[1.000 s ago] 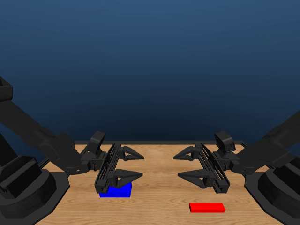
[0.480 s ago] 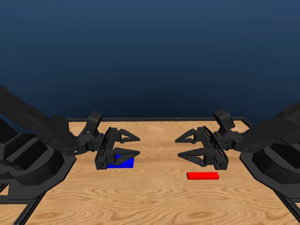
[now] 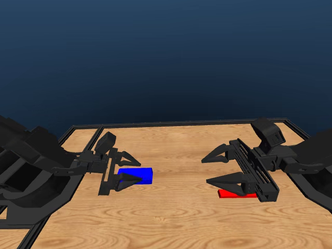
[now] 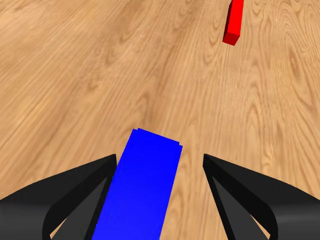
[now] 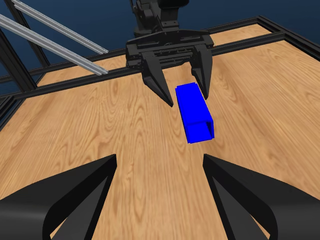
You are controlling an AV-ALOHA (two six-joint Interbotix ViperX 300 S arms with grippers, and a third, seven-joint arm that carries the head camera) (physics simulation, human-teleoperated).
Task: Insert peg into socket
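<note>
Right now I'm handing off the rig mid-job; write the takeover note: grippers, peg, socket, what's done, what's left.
Left gripper: open, jaws on either side of the socket's near end, no grip yet.
Right gripper: open, above the peg, holding nothing.
Socket: flat on the table, hollow end toward the right arm.
Peg: flat on the table, partly hidden under the right gripper.
Done: most of the left approach.
Left: finish both approaches, grasp both, lift, align, insert.

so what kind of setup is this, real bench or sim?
Looks like a rendered sim bench, not a real lab: a flat wood-grain table with a black frame against an empty blue backdrop. On it lie only a plain blue socket and a red peg, with two open black grippers, left and right, facing each other.
</note>
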